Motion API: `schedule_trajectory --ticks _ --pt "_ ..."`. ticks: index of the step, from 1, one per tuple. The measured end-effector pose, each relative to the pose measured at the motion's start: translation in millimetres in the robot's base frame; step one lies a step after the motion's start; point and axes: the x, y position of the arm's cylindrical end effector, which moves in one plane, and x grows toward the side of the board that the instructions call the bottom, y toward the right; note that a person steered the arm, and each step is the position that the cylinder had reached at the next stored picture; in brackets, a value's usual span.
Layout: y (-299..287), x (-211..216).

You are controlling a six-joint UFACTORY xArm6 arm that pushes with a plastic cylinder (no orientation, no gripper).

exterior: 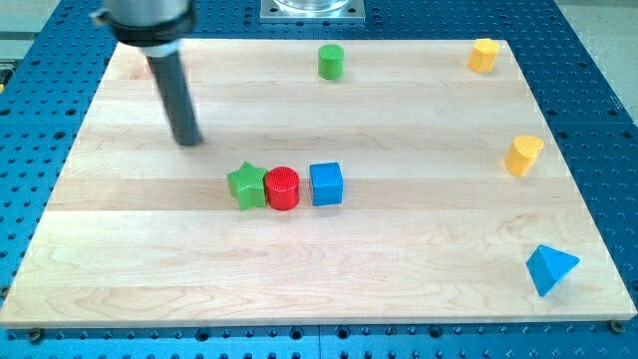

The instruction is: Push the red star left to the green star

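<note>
The green star point(246, 185) lies left of the board's middle. A red cylinder point(282, 187) touches its right side, and a blue cube point(326, 184) sits just right of the cylinder. My rod comes down from the view's top left, and my tip point(187, 141) rests on the board up and to the left of the green star, well apart from it. A sliver of a red block point(151, 68) shows at the rod's left edge near the board's top left. The rod hides most of it, so its shape cannot be made out.
A green cylinder point(331, 61) stands at the top centre. A yellow block point(483, 55) sits at the top right corner and another yellow block point(523, 156) at the right edge. A blue triangle point(550, 268) lies at the bottom right. The wooden board point(419, 259) sits on a blue perforated table.
</note>
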Motion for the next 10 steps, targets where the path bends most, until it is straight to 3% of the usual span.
schedule_trajectory --ticks 1,2,4,5,7,8,9,10 --pt "-76.8 -5.2" --pt "-114.3 -14.3" --pt "-114.8 -157.4" --pt "-113.6 -178.6" --pt "-41.0 -184.4" --pt "-39.3 -184.4" --pt "-38.9 -173.6" --pt "-38.8 -125.6"
